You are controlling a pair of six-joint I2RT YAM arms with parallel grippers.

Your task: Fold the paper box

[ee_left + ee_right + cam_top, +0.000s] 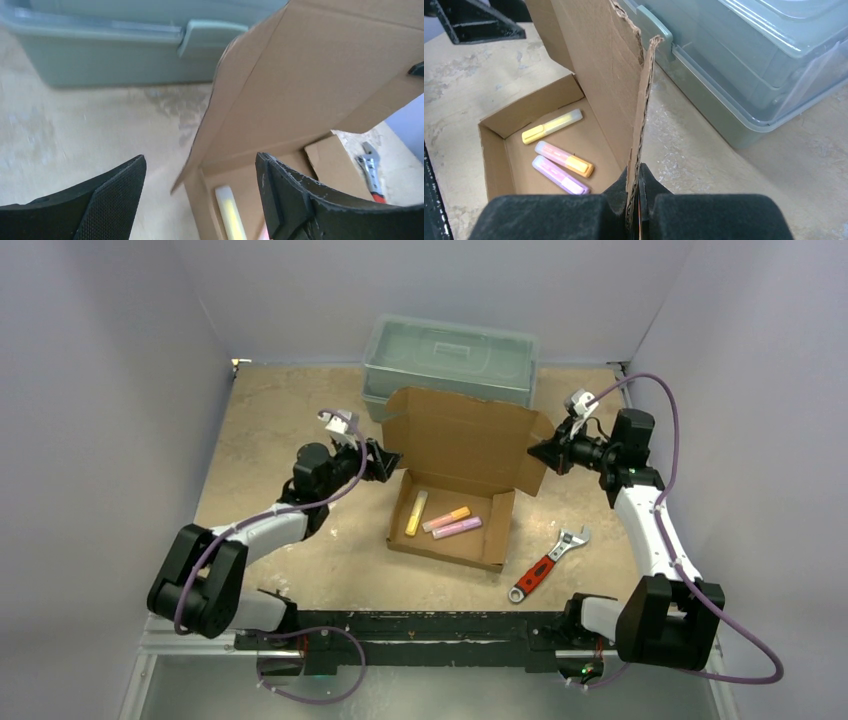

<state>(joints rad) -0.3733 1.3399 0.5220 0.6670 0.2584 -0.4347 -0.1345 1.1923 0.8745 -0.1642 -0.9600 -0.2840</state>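
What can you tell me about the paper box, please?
The paper box is brown corrugated cardboard: a shallow tray flat on the table, lid raised at its far edge before the grey-green toolbox. Three highlighters lie inside. The right fingers pinch the lid's right flap; the left fingers stand open by its left flap.

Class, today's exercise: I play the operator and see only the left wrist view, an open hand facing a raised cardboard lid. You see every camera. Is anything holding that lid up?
Observer: Yes, the right hand is shut on the paper box, pinching its lid's right edge.
Operator: What lies in the tray? I see only something yellow.
Observer: Three things: a yellow highlighter, an orange-and-pink highlighter and a purple highlighter.
Operator: And my left hand from above?
Observer: The left hand sits open beside the lid's left edge, gripping nothing.
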